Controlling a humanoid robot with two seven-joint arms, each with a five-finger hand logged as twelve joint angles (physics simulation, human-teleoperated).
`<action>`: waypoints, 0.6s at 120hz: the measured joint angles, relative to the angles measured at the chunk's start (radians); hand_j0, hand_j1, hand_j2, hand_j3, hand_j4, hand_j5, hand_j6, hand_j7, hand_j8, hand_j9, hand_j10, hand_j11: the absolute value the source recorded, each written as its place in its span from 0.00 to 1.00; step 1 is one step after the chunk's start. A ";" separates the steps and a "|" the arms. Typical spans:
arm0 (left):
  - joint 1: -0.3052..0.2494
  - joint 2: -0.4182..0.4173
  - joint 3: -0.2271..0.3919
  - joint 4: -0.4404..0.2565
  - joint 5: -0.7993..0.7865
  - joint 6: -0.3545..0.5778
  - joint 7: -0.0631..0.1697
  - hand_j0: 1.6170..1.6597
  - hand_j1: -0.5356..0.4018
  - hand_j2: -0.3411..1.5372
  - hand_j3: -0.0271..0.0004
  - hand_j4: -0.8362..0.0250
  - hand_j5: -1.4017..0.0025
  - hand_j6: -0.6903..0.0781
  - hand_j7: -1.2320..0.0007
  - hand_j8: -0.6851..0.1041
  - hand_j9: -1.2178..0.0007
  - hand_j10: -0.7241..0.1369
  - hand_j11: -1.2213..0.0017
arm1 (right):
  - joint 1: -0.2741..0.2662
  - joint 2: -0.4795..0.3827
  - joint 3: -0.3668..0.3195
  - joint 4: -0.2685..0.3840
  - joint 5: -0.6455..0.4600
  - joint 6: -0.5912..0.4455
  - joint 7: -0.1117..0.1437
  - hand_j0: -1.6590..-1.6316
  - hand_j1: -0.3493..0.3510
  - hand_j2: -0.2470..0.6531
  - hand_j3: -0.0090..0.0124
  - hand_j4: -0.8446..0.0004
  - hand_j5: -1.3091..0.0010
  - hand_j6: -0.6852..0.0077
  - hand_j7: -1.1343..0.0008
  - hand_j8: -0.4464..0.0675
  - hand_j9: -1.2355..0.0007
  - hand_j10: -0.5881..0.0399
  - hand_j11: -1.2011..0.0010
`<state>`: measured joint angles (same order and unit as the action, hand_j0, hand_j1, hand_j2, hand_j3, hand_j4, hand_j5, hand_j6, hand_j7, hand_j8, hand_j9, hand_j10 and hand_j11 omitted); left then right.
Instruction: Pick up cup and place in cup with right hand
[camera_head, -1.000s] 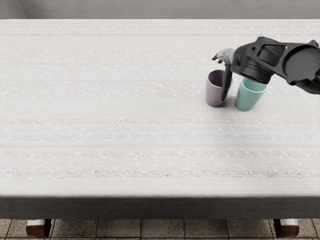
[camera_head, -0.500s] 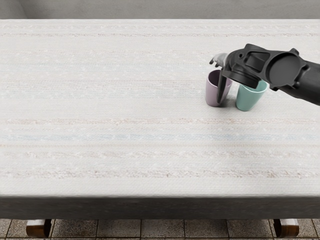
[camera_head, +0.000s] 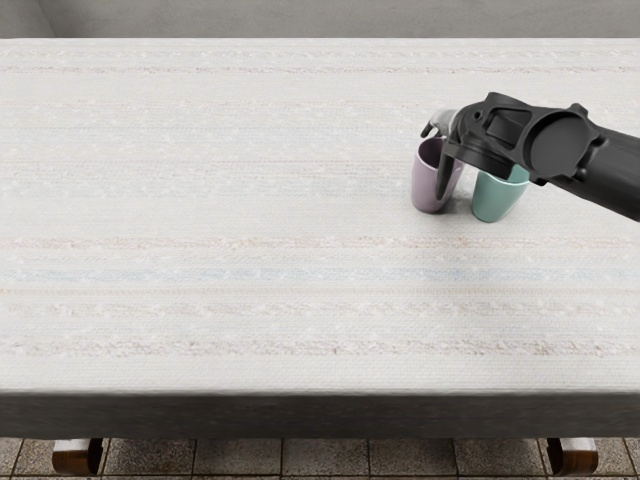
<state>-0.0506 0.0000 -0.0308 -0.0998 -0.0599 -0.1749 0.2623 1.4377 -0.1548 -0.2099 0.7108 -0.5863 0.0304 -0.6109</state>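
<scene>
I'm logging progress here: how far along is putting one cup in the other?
The reach looks about done: the right hand is at the mauve cup, though I cannot tell if it grips it. Left to do: the lift and the placing, since that cup and the teal cup stand apart on the table.

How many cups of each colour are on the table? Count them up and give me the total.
Purple cups: 1
Teal cups: 1
Total: 2 cups
</scene>
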 joint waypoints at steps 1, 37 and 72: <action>0.000 0.000 0.000 0.000 0.000 0.000 0.000 0.96 0.94 0.18 0.99 0.97 1.00 0.90 1.00 0.87 1.00 0.84 1.00 | 0.000 0.000 0.000 0.000 0.000 0.000 0.000 0.03 0.47 0.28 0.42 0.74 0.79 0.67 0.76 0.45 0.77 0.60 0.77; 0.000 0.000 0.000 0.000 0.000 0.000 0.000 0.96 0.94 0.18 0.98 0.97 1.00 0.90 1.00 0.87 1.00 0.84 1.00 | -0.002 0.015 0.000 -0.003 -0.008 -0.004 0.000 0.07 0.48 0.23 0.42 0.63 0.70 0.53 0.66 0.26 0.68 0.43 0.68; 0.000 0.000 0.000 0.000 0.000 0.000 0.000 0.96 0.94 0.18 0.98 0.97 1.00 0.90 1.00 0.87 1.00 0.84 1.00 | 0.003 0.021 -0.001 0.001 -0.009 -0.003 0.000 0.15 0.43 0.19 0.42 0.57 0.65 0.46 0.60 0.17 0.62 0.36 0.61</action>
<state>-0.0506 0.0000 -0.0309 -0.0999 -0.0598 -0.1749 0.2622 1.4408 -0.1338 -0.2112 0.7117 -0.5953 0.0273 -0.6111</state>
